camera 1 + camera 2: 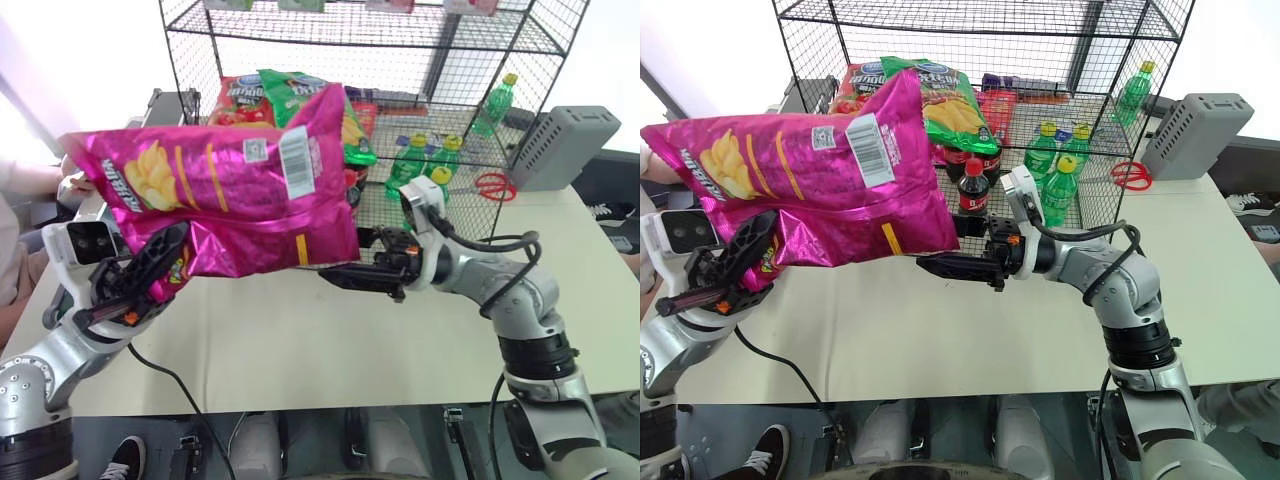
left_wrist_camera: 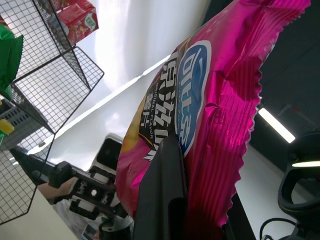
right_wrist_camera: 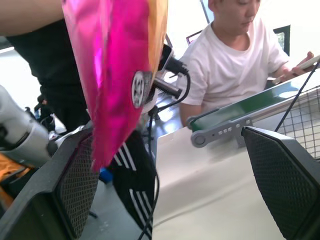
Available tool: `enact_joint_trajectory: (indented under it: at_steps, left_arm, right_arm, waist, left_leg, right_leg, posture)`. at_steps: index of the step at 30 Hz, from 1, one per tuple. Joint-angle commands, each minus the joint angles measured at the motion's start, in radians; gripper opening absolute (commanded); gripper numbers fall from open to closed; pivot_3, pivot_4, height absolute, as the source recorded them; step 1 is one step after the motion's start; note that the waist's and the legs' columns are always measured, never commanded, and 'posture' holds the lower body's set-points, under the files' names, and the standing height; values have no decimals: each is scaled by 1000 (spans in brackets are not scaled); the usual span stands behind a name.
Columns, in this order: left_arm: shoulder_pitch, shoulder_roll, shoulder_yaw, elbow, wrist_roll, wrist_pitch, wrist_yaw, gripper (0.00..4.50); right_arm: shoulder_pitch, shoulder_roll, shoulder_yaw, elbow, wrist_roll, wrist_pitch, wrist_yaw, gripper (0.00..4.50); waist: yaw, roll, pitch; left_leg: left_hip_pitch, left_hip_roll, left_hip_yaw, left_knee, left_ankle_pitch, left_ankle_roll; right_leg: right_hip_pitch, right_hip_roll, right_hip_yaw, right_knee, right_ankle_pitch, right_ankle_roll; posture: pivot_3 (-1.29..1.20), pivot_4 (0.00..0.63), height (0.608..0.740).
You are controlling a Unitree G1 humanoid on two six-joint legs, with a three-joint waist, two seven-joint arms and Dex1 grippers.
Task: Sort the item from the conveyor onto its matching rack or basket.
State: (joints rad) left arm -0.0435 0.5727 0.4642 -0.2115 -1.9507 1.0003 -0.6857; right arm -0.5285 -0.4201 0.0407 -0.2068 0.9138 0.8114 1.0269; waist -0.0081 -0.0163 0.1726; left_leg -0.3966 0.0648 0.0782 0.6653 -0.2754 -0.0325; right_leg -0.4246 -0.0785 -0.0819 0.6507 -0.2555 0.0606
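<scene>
One pink chip bag [image 1: 215, 185] is up in the air over the cream worktop [image 1: 300, 350], lying roughly flat with its barcode label facing the camera. Behind it sits one black wire rack [image 1: 480, 60]. On the rack's lower tier there's one green chip bag [image 1: 945, 100], one red chip bag [image 1: 855, 85] at about 9 o'clock from the green one, at least three green bottles [image 1: 1060, 165] plus another one [image 1: 1135, 95] further back, and several cola bottles [image 1: 973, 185], one in front and at least two more behind it by the chip bags.

The left tool [image 1: 150, 275] comes up from about 7 o'clock of the head view, angled upward, fingers pressed together and pinching the lower edge of the pink bag. The right tool [image 1: 945, 265] reaches in from 3 o'clock, pointing sideways toward the bag, with its fingers [image 3: 280, 180] spread wide; the bag's bottom corner hangs just above it, and whether it touches can't be told.

A grey box [image 1: 565, 145] sits at the worktop's far corner around 2 o'clock, with red scissors [image 1: 492, 185] beside it. The right wrist view catches the green-belted conveyor [image 3: 240, 112] and a person in a white shirt [image 3: 235, 65] seated behind it. The big bag blocks most of the rack's left side from the head camera.
</scene>
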Motion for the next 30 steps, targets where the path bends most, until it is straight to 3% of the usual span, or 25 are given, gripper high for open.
enact_joint_trajectory:
  at_steps: [1,7,12,15,22,24,27,30]
  left_arm:
    - [-10,-5,20,-1,-22,14,11,48]
    - [-18,-15,13,-2,-22,28,24,48]
    - [-13,-4,-8,-11,-22,20,35,48]
    - [-6,5,-9,-22,-19,11,39,0]
    - [16,29,-16,-36,23,20,14,0]
    - [26,43,-24,-47,52,32,-3,0]
    - [22,70,-40,-17,43,49,4,913]
    - [10,74,-33,-16,65,30,-2,2386]
  right_arm:
    - [-36,-14,-32,-48,99,56,36,4500]
    - [-62,-41,-51,-61,186,135,37,4500]
    - [-64,-59,-21,-68,160,137,48,4500]
    - [-68,-51,-25,-50,160,136,38,3630]
    - [-61,-55,-26,-49,146,125,40,50]
    - [-58,-53,-27,-49,142,116,43,11]
    - [-57,-60,-29,-44,134,112,53,0]
    - [-51,-66,-35,-47,119,103,53,0]
  waist:
    - [-2,0,0]
    - [-4,0,0]
    - [-3,0,0]
    - [-3,0,0]
    - [-3,0,0]
    - [-3,0,0]
    - [-3,0,0]
    - [-3,0,0]
  left_leg:
    - [0,0,0,0,0,0]
    - [0,0,-1,0,0,0]
    - [0,0,-1,0,0,0]
    - [0,0,-1,0,0,0]
    - [0,0,-1,0,0,0]
    - [0,0,0,0,0,0]
    - [0,0,0,0,0,0]
    - [0,0,0,-1,0,0]
  right_leg:
    - [0,0,0,0,0,0]
    - [0,0,0,0,0,0]
    - [0,0,0,0,0,0]
    - [0,0,0,0,0,0]
    - [0,0,0,0,0,0]
    - [0,0,0,-1,0,0]
    - [-1,0,0,-1,0,0]
    - [-1,0,0,-1,0,0]
  posture:
    - [0,150,740]
    - [0,150,740]
    - [0,150,740]
    - [0,150,740]
    - [0,150,740]
    - [0,150,740]
    - [0,150,740]
    - [0,150,740]
